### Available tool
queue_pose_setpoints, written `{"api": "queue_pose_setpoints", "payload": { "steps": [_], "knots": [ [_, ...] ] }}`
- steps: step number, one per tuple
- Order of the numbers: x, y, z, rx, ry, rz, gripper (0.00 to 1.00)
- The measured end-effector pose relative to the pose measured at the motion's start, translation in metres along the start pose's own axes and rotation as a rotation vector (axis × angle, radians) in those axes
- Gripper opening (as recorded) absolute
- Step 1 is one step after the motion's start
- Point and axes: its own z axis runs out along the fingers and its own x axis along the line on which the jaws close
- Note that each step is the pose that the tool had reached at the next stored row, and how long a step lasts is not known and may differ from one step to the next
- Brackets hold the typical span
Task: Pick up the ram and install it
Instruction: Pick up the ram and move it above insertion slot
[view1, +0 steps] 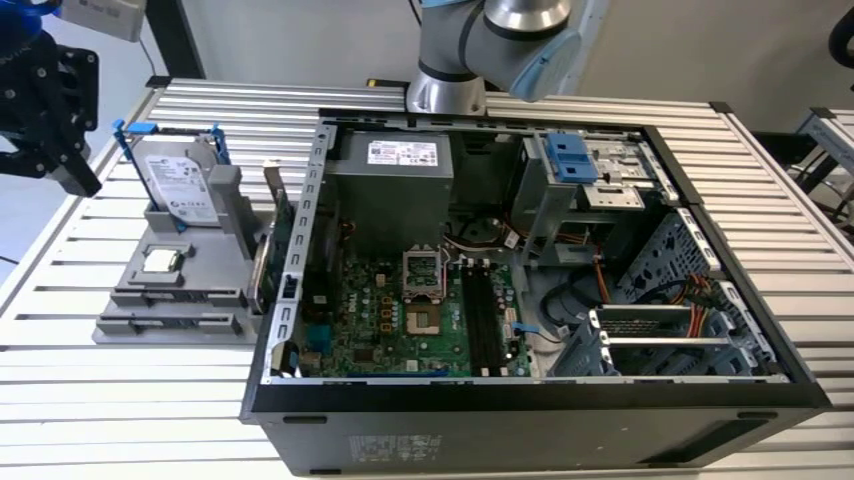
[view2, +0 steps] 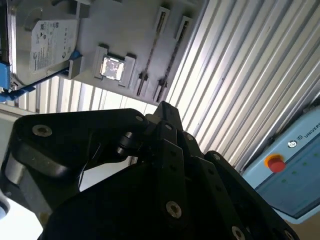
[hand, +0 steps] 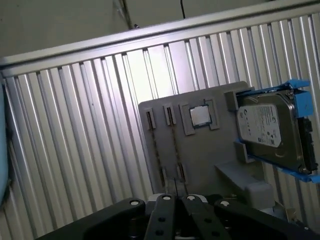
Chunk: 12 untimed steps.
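- In the first wrist view the gripper (hand: 175, 215) hangs above a grey fixture tray (hand: 200, 155) that lies on the slatted aluminium table (hand: 75, 130).
  - Two narrow holders run side by side along the tray, each with a thin dark strip between its end clips.
  - I take one such strip to be the ram (hand: 157, 146) seen edge-on and not yet lifted. I cannot be sure of this, and the neighbouring holder looks the same.
  - A processor chip (hand: 200, 116) sits in its recess just beside the holders. A hard drive (hand: 267, 130) in blue rails stands at the tray's far side.
- In the second wrist view the same tray shows the two holders, the chip and the hard drive.
  - The gripper's black linkage is in the foreground, above the table.
  - How far it is spread cannot be told here, nor whether it has hold of anything.
  - A pale control box with a red button (view2: 274, 162) stands off the table's edge.
- In the exterior view the gripper is up at the exterior view's left edge, near the tray and well apart from the open computer case (view1: 534, 410).
  - Inside the case lies the motherboard (view1: 380, 310), and its long black memory sockets (view1: 483, 315) look bare.
  - A green card (view1: 262, 268) stands on edge between the tray and the case wall. I cannot tell what it is.
- My judgement is that the work is at its very start. The pick is not yet made, and both the carry to the case and the seating in a socket are left to do.
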Motion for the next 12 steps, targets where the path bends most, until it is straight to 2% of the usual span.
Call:
{"api": "queue_pose_setpoints", "payload": {
  "steps": [5,12],
  "knots": [
    [0.0,-0.0001,-0.0005,-0.0018,0.0005,-0.044,0.0],
    [0.0,-0.0001,-0.0005,-0.0056,0.0015,-0.136,0.0]
  ]
}}
